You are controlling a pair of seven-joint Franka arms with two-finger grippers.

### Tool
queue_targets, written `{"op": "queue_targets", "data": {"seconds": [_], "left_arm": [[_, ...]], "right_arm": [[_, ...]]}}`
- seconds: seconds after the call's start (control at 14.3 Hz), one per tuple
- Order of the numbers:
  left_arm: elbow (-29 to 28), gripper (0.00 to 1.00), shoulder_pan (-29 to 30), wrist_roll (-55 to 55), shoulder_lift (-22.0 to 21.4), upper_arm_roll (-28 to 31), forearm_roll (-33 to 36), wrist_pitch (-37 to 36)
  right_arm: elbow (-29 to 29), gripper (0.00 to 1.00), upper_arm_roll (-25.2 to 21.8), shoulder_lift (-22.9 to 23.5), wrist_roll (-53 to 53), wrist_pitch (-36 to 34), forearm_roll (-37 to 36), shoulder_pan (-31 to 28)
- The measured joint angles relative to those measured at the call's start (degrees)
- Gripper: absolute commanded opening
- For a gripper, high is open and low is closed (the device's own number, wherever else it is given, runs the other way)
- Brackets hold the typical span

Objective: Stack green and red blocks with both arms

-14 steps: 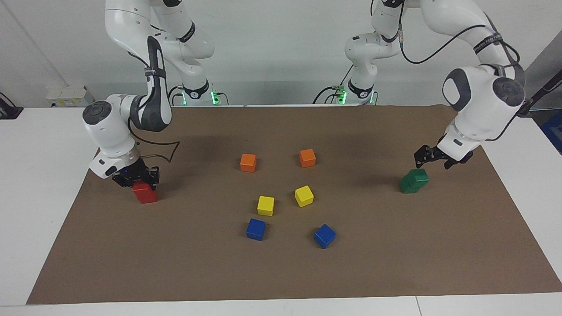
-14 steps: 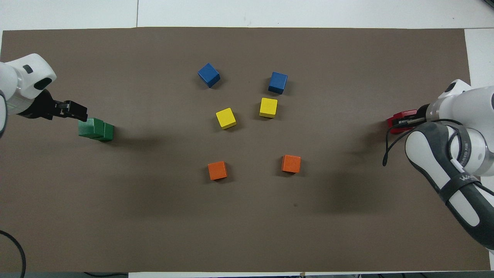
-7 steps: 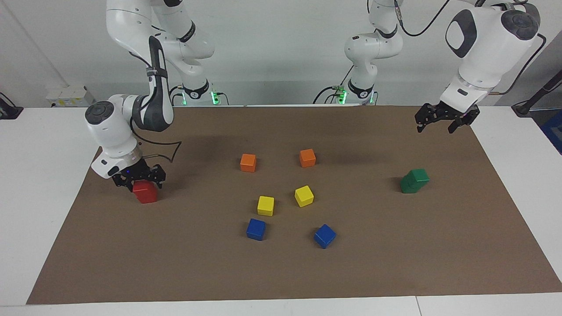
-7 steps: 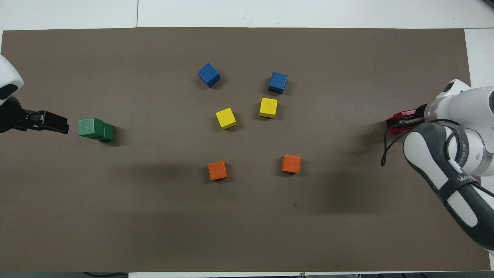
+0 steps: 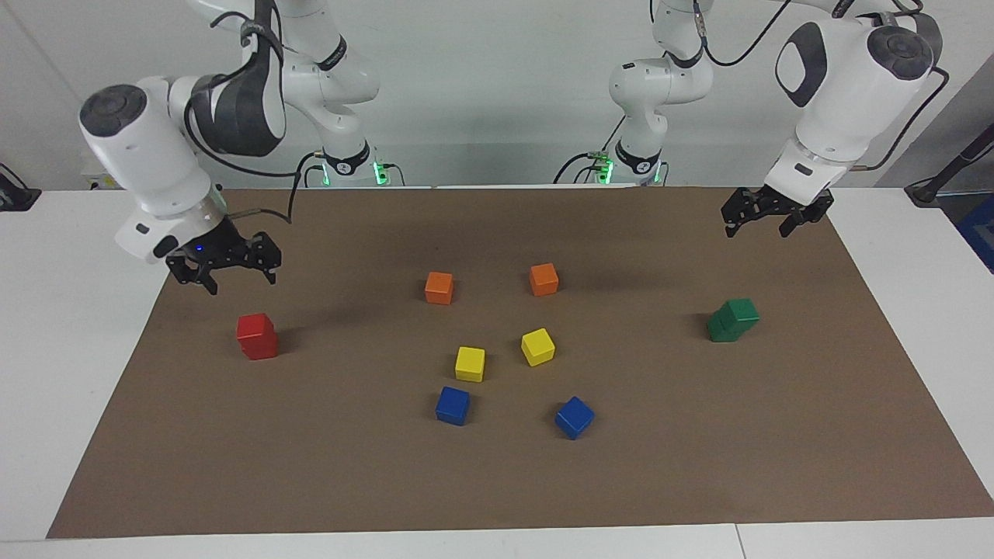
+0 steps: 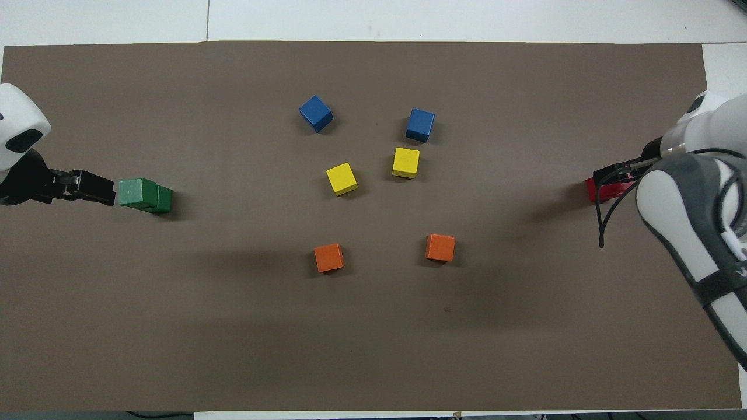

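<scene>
Hovering open-jawed: left gripper [image 5: 752, 219], right gripper [image 5: 231, 274]

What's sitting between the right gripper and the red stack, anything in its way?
Nothing visible. The right gripper hangs open in the air above the red stack, with only bare brown mat around it. The nearest other thing, an orange cube, sits well off toward the table's middle.
</scene>
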Motion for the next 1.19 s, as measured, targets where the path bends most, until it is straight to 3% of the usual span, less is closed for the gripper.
{"op": "queue_targets", "data": {"seconds": [0.35,1.19], "left_arm": [[0.4,1.00,-0.4,-0.4,-0.1,0.3,0.0,-0.9],[1.7,1.00,-0.5,-3.7,-0.2,0.5,-0.1,-2.6]], "right_arm": [[5.2,1.00,0.0,-4.3,4.7,-12.6,0.0,0.7],[5.9,1.00,0.0,-4.0,7.0,-15.1,-1.0,1.3]]}}
